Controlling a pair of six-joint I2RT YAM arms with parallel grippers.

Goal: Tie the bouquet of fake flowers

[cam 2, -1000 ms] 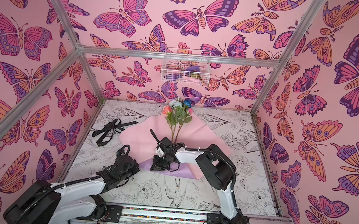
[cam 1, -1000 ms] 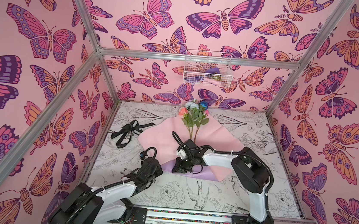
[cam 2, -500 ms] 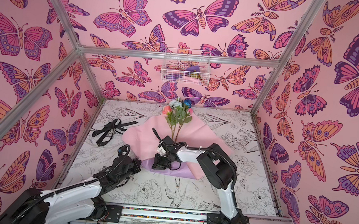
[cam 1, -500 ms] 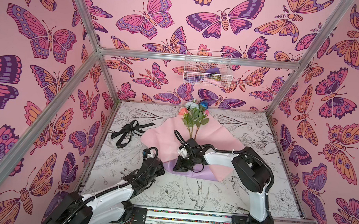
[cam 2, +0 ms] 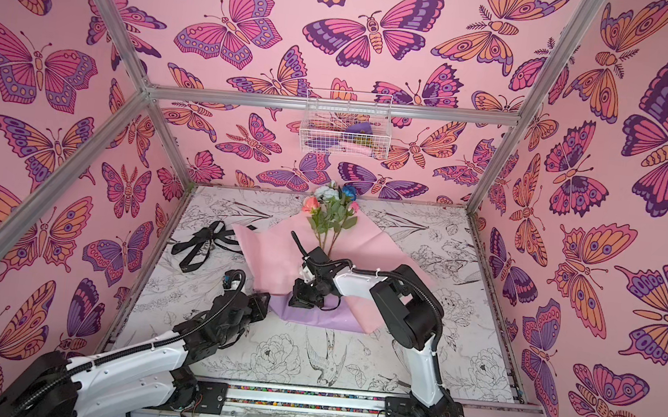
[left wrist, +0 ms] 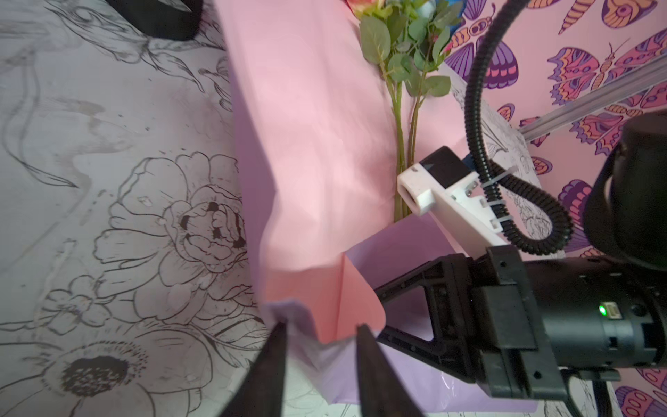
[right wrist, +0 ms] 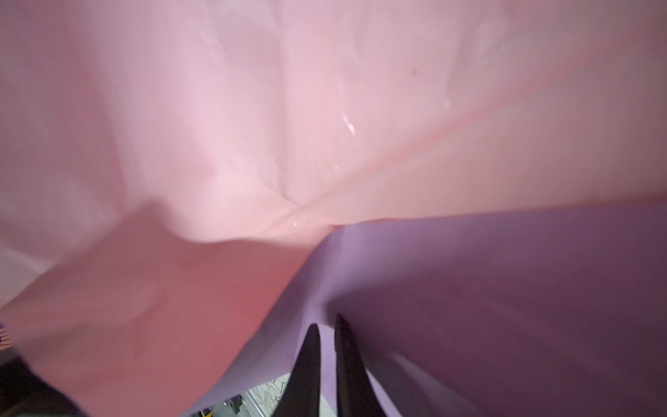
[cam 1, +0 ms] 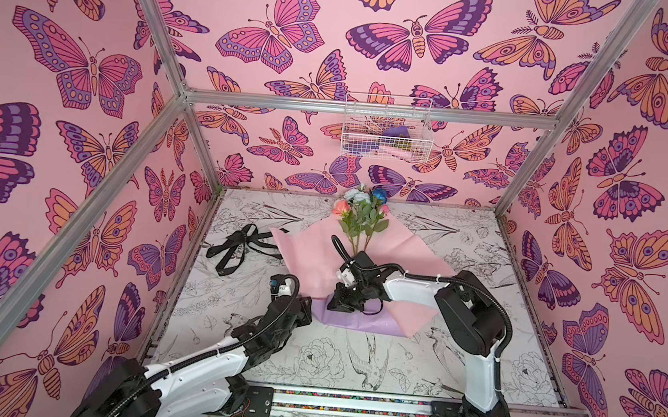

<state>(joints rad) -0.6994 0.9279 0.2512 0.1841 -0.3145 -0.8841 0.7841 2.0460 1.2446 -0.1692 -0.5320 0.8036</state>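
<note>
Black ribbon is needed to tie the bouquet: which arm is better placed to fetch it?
Left, likely: left gripper is open and nearer the black ribbon; right gripper is shut on the wrapping paper.

Table [cam 1: 309,357] carried black-and-white flower-and-bird print. Pink wrapping paper [cam 1: 303,252] lay at centre, reaching toward far edge, lilac underside showing at near edge. Black ribbon [cam 1: 244,234] lay crumpled far left, just beside paper's left corner

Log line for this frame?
left gripper: open at wrapping paper fold | right gripper: shut on wrapping paper | bouquet: untied | black ribbon: apart, untouched
</note>
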